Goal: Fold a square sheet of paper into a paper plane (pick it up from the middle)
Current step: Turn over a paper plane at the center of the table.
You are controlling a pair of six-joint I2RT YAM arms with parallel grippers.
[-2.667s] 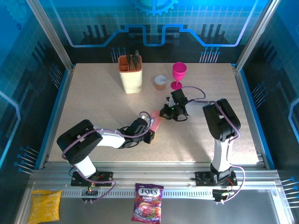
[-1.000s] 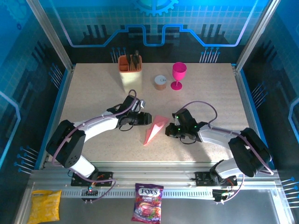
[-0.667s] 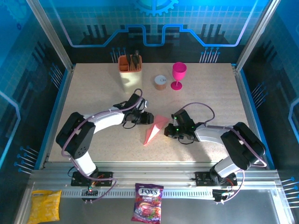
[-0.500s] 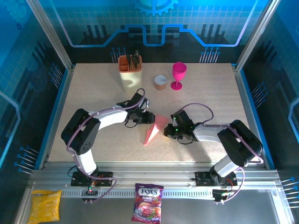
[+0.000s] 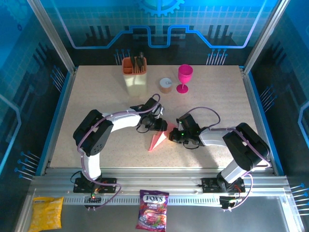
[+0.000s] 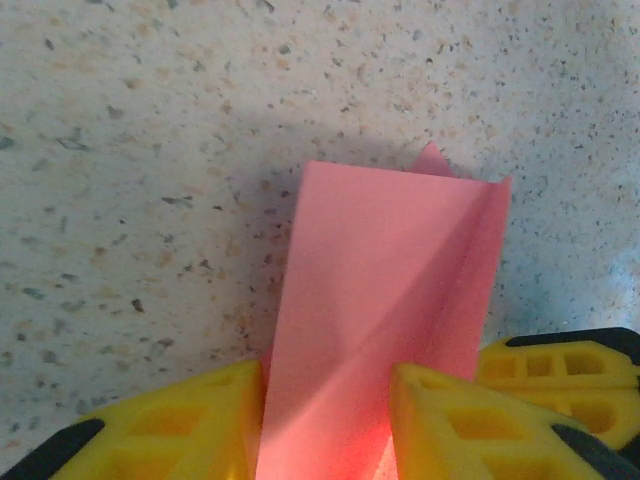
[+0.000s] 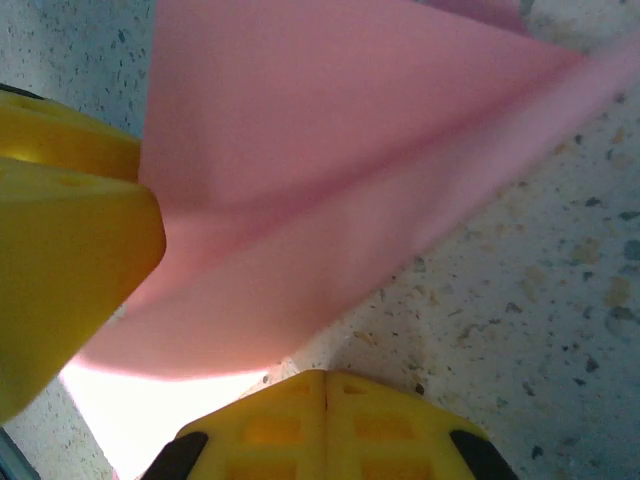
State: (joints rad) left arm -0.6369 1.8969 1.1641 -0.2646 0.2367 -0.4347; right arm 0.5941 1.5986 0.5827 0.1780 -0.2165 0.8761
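The square sheet of paper is now a salmon-pink paper plane (image 5: 157, 140), a slim dart lying mid-table with its nose toward the near left. My left gripper (image 5: 163, 126) is at its wide far end. In the left wrist view the paper plane (image 6: 390, 270) narrows between my two yellow fingers (image 6: 210, 420), and both are still closing around it. My right gripper (image 5: 173, 137) rests beside the plane's right edge. In the right wrist view the right gripper (image 7: 323, 378) is shut with nothing in it, just below the paper plane (image 7: 330, 150).
A magenta goblet (image 5: 184, 77), a small round cup (image 5: 165, 85) and a cream holder with an orange insert (image 5: 134, 77) stand at the back. A candy bag (image 5: 153, 210) and a yellow packet (image 5: 47, 212) lie off the table's near edge.
My left gripper has moved right onto the plane's wide end and its jaws have opened wider and are now closing around the paper. The right gripper stays shut beside the plane, shifted toward the table's near edge.
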